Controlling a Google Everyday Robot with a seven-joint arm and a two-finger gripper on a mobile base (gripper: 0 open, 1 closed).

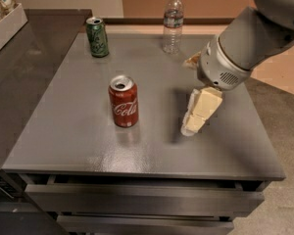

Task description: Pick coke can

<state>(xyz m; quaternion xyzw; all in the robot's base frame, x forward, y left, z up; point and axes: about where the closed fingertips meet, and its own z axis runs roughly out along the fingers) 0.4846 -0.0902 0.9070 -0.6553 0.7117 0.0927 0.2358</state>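
Note:
The coke can [123,102], red with white script and a silver open top, stands upright near the middle of the grey table [78,131]. My gripper [193,121] hangs from the grey arm at the right, well above the table top, a little over a can's width to the right of the coke can. Its cream fingers point down and to the left. It holds nothing.
A green soda can [97,37] stands at the table's back left. A clear water bottle [172,22] stands at the back middle. A white bin [5,18] sits on the dark counter at the left. Drawers run below the front edge.

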